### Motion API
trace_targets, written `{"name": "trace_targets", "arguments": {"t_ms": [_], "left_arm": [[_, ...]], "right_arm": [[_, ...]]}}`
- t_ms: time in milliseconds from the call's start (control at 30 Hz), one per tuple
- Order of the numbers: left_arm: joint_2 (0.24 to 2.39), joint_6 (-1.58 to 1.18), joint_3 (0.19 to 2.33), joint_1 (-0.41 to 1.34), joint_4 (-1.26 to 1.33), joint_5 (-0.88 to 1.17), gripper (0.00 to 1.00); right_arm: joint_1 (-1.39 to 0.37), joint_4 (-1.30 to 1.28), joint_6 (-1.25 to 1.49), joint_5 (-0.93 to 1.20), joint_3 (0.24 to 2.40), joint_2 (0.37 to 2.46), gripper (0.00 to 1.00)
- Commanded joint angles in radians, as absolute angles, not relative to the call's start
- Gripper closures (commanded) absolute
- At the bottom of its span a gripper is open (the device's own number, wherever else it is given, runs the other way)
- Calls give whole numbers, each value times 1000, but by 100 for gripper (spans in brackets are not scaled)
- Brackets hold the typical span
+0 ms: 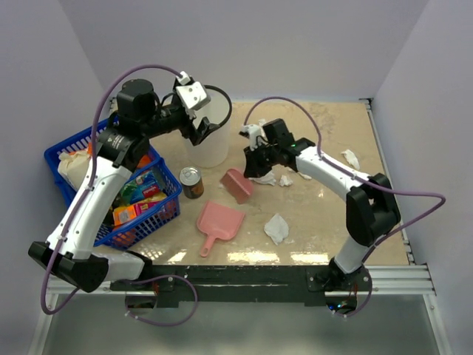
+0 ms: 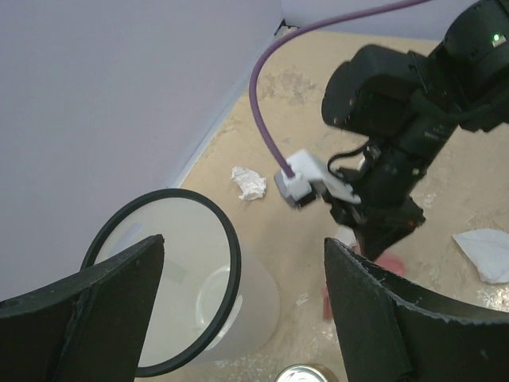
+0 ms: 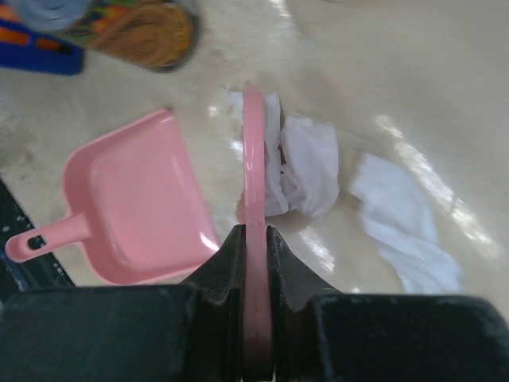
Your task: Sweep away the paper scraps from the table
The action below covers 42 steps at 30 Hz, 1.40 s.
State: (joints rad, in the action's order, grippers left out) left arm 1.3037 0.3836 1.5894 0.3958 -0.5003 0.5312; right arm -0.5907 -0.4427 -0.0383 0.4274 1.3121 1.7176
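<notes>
Right wrist view: the right pincer (image 3: 253,239) is clamped narrow on one pink scraper (image 3: 253,143), seen edge-on, its base hidden between the fingers. Two paper scraps (image 3: 306,163) lie on the table (image 3: 398,64) just right of it, one partly behind the blade. One pink dustpan (image 3: 139,207) lies to the left. From above I count six scraps. The left pincer (image 2: 242,263) gapes wide over one white bin (image 2: 258,306), whose base is in view.
</notes>
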Motion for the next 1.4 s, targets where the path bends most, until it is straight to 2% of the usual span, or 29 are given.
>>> {"name": "trace_targets", "arguments": {"t_ms": [0,133,333,467,567,767,967,1167,1367], "left_arm": [[1308,425,1623,405,-492,515,15],[1327,425,1628,405,-491,534,15],[1315,414,1625,406,-557,581,15],[1249,531,1476,463,-735,617,18],[1157,522,1384,486,-682,568,17],[1104,583,1316,525,-660,500,18],[1068,627,1264,549,-765,543,22],[1028,730,1151,577,-886,561,22],[1043,796,1074,580,-897,560,29]], "right_arm": [[-387,-408,67,359,1252,1631,100],[-275,-426,48,353,1247,1594,100],[-262,-440,-9,604,1270,1478,100],[-281,-500,-118,604,1227,1384,100],[-334,-567,-244,597,1163,1350,100],[-475,-598,-336,643,1120,1385,100],[-535,-609,-316,667,1224,1503,100],[-541,-614,-313,637,1287,1545,100],[-537,-698,-466,592,1331,1540,100]]}}
